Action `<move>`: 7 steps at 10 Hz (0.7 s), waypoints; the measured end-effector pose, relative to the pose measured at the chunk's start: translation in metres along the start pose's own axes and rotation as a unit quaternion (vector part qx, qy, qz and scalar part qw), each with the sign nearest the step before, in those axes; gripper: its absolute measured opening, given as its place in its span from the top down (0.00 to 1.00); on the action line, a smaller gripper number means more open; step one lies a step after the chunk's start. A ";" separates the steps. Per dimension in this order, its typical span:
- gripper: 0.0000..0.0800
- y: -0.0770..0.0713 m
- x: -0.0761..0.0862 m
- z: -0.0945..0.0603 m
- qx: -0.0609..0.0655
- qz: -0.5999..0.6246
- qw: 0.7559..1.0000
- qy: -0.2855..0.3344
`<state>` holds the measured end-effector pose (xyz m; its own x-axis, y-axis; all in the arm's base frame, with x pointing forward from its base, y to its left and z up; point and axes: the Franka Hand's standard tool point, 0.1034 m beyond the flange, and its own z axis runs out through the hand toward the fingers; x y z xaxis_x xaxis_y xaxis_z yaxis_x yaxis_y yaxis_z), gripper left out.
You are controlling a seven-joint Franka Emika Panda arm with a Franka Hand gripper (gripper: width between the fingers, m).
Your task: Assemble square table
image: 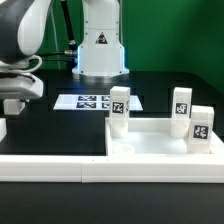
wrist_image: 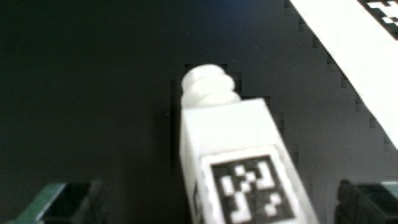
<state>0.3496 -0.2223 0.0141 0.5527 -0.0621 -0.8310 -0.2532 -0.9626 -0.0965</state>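
White arm (image: 30, 40), black joints; dark green claw fingertips (wrist_image: 63, 200).

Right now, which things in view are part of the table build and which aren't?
Job: square slab, three upright legs, fourth leg between the open jaws.
Not: marker board, white border rail.

A black tabletop (image: 45, 135) fills most of the exterior view, matte and evenly lit. Behind the tabletop stands a green wall (image: 175, 35), plain and flat. At the wall's foot, toward the exterior view's left, dark cables (image: 62, 50) hang against the green.
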 end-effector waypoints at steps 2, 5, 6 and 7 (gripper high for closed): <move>0.19 0.000 -0.002 0.011 0.006 0.011 1.000 -0.029; 0.34 0.000 -0.002 0.011 0.007 0.011 1.000 -0.029; 0.51 0.000 -0.002 0.011 0.007 0.011 1.000 -0.029; 0.51 0.000 -0.002 0.011 0.007 0.011 1.000 -0.029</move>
<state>0.3396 -0.2198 0.0098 0.5004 -0.0676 -0.8631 -0.2760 -0.9574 -0.0851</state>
